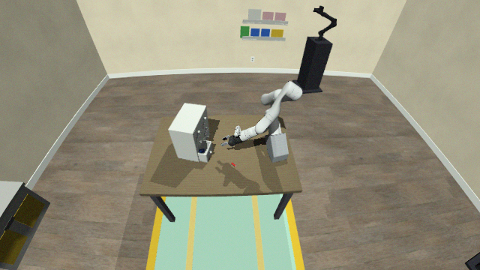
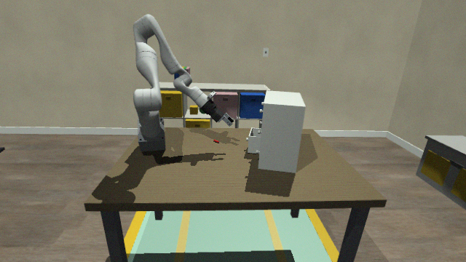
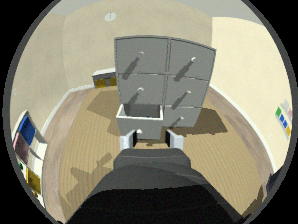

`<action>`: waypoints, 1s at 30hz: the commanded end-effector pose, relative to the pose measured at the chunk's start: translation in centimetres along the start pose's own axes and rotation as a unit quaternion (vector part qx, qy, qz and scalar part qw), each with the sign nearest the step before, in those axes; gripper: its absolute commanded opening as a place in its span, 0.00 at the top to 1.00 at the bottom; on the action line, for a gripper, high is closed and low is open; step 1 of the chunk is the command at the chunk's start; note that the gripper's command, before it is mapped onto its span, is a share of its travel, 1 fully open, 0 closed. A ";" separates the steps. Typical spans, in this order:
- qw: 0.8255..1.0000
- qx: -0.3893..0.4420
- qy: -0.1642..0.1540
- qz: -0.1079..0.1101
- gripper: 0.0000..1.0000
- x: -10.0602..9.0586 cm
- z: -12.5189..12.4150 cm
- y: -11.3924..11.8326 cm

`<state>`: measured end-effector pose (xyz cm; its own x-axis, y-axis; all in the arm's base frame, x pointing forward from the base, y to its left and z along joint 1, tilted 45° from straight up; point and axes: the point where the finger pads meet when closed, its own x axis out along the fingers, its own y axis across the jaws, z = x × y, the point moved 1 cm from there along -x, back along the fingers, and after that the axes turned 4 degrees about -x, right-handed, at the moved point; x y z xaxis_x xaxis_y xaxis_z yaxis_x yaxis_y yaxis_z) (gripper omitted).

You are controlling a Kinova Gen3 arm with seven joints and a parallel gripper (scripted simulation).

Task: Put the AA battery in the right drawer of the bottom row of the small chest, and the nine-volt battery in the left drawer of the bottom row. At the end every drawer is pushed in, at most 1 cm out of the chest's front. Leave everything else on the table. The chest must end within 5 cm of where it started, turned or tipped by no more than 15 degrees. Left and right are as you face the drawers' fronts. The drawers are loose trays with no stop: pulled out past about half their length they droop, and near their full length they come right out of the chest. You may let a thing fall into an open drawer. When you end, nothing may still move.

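The white chest (image 1: 183, 140) (image 2: 280, 135) stands upright, its grey fronts (image 3: 150, 65) facing the gripper. The left drawer of the bottom row (image 1: 203, 156) (image 2: 252, 146) (image 3: 126, 125) is pulled partly out and looks level. A dark blue thing (image 1: 202, 151), perhaps the nine-volt battery, shows inside it. The right drawer of the bottom row (image 3: 189, 115) looks pushed in, like the upper ones. A small red thing (image 1: 233, 164) (image 2: 216, 141), perhaps the AA battery, lies on the table. My gripper (image 1: 224, 142) (image 2: 231, 121) (image 3: 151, 136) is open and empty, above the table, in front of the open drawer and apart from it.
The wooden table (image 1: 187, 184) (image 2: 204, 189) bears the arm's base (image 1: 277, 148) (image 2: 151, 140) opposite the chest. Small knobs stick out from the drawer fronts. A shelf unit with coloured bins (image 2: 226, 103) stands behind the table in the exterior view.
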<state>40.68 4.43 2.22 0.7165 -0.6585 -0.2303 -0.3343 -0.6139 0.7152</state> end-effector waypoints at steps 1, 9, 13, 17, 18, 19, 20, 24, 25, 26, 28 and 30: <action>0.998 0.022 -0.051 -0.005 0.00 -0.3 -0.2 -0.2; 0.989 0.022 -0.148 -0.014 0.00 -0.7 -1.0 -0.1; 0.985 0.022 -0.172 -0.016 0.00 -0.7 -1.1 -0.2; 0.975 0.022 -0.220 -0.021 0.00 -0.9 -1.5 -0.1; 0.972 0.022 -0.233 -0.022 0.00 -1.0 -1.6 0.0; 0.969 0.022 -0.245 -0.024 0.00 -1.0 -1.6 0.0; 0.966 0.022 -0.256 -0.026 0.00 -1.1 -1.7 0.0; 0.953 0.022 -0.300 -0.032 0.00 -1.3 -2.0 0.2; 0.950 0.022 -0.310 -0.033 0.00 -1.3 -2.1 0.1; 0.947 0.021 -0.320 -0.034 0.00 -1.4 -2.1 0.1; 0.940 0.021 -0.338 -0.037 0.00 -1.5 -2.2 0.1; 0.940 0.021 -0.338 -0.037 0.00 -1.5 -2.2 0.1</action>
<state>40.29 6.60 3.80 0.2113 -0.7390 -0.6397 -0.3097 -0.6714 0.6733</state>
